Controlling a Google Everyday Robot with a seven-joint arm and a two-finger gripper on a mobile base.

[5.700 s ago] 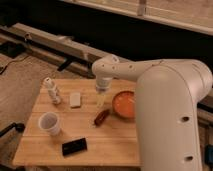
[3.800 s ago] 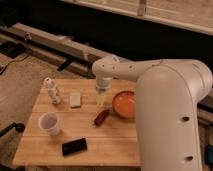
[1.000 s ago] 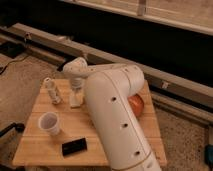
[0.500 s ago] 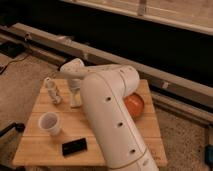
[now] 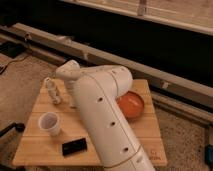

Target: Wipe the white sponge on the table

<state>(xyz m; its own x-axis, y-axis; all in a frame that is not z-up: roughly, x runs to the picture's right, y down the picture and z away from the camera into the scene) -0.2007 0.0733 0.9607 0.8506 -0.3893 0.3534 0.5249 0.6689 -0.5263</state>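
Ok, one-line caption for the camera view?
Arm reaches over the table, tool down beside the ridged bottle, white sponge hidden; cup, black slab and orange bowl nearby.

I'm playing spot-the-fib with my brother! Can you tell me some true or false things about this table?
1. The white paper cup stands upright on the table. True.
2. The bowl is blue. False: it is orange.
3. The gripper is down close beside the white ridged bottle. True.
4. The black slab lies inside the bowl. False: it lies flat on the table near the front edge, apart from the bowl.
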